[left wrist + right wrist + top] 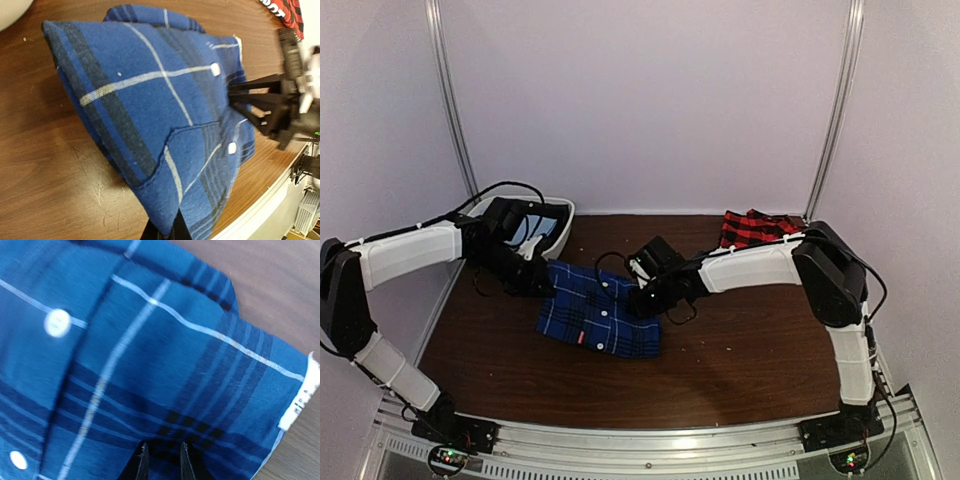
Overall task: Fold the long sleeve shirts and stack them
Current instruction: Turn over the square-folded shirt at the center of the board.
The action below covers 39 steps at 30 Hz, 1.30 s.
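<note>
Shirt [598,315], blue plaid, left claw [542,284], right claw [646,299] pinching opposite edges

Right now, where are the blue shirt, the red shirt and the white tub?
blue shirt [595,312]: top view, its middle.
red shirt [752,230]: top view, checked cloth.
white tub [568,214]: top view, right rim.

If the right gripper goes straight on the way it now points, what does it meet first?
The blue shirt. Its cloth seems already pinched by the right gripper, so any advance presses into it.
</note>
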Motion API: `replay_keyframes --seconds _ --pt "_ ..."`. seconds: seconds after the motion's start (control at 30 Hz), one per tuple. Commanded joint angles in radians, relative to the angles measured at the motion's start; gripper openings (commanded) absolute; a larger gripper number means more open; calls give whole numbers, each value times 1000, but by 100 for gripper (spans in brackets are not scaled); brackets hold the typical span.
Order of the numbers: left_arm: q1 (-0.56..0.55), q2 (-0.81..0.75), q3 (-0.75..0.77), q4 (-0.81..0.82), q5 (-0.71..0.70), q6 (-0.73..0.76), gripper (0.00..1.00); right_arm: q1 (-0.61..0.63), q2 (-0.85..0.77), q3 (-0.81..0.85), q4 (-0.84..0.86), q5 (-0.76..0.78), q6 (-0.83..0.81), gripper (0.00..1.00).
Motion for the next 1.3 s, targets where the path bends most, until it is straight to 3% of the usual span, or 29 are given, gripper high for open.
replay_keyframes --seconds 0.0,0.37,0.6,0.93,1.13,1.27 --pt "14 -37 113 -46 6 46 0 27 54 77 -27 24 30 24" --pt "5 94 440 -51 148 46 0 79 199 238 233 -100 201 23" --pt "-29 177 439 60 200 1 0 69 293 290 453 -204 331 23" --pt "-59 204 442 100 188 -24 0 42 239 147 619 -280 374 26" --pt "-85 226 452 82 154 -16 0 -4 113 -28 815 -376 416 38" --pt "-97 244 462 70 137 -14 0 -36 9 -138 859 -395 424 45"
